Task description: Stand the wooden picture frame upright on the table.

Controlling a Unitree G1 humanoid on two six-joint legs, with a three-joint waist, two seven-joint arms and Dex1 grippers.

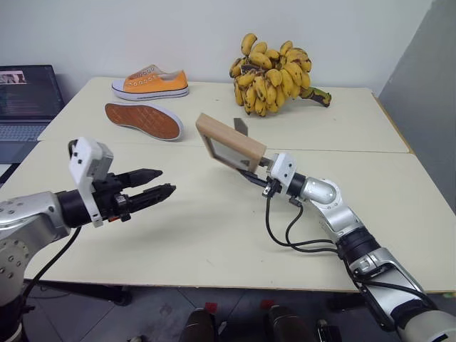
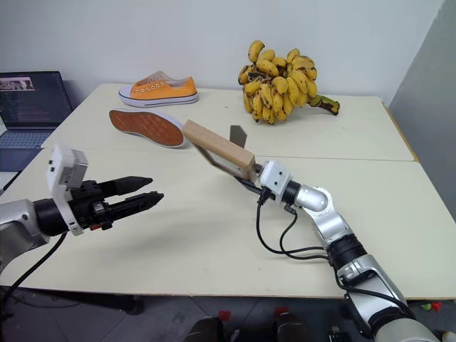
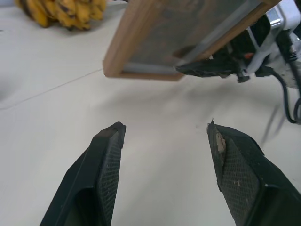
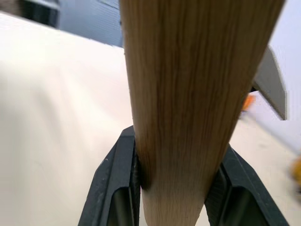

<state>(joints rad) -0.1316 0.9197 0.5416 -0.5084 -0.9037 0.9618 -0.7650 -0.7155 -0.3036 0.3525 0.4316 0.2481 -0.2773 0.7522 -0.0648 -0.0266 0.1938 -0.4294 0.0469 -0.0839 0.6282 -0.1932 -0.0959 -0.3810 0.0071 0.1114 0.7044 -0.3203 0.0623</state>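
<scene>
Black-fingered and partly open, the left claw hangs empty above the tabletop, probably ready to steady. Beyond it the right claw clamps the wooden picture frame by one edge, tilted in the air, its prop leg free for setting down.

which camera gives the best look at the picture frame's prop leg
The right eye view: the prop leg sticks up behind the wooden picture frame. The left eye view shows it smaller, the right wrist view just a grey edge.
</scene>
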